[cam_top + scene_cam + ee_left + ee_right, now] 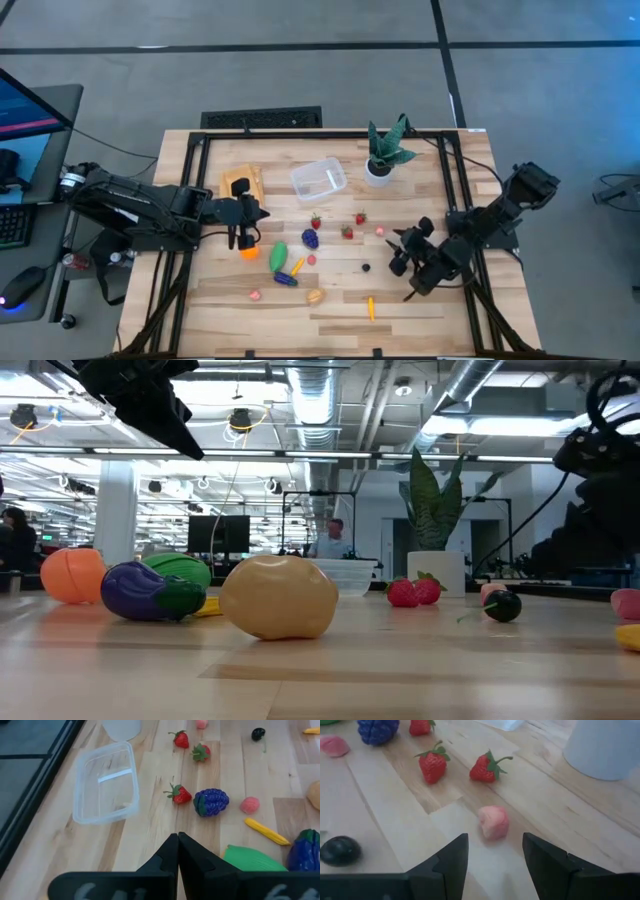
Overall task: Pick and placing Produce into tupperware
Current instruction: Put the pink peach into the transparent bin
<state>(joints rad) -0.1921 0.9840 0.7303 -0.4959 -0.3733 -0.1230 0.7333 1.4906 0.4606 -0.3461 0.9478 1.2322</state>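
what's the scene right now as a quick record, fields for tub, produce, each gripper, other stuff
tub: clear tupperware at the table's far middle, nothing in it
produce: all loose on the table; strawberries, purple grapes, orange, green piece, eggplant, tan piece, pink bit
left gripper: shut, holding nothing, beside the orange
right gripper: open, holding nothing, lined up just short of the pink bit
other: potted plant, tan cloth

A spiky green plant in a white pot (381,160) and a tan cloth (243,182) sit on the wooden bench (420,310), a monitor (25,120) beside it.
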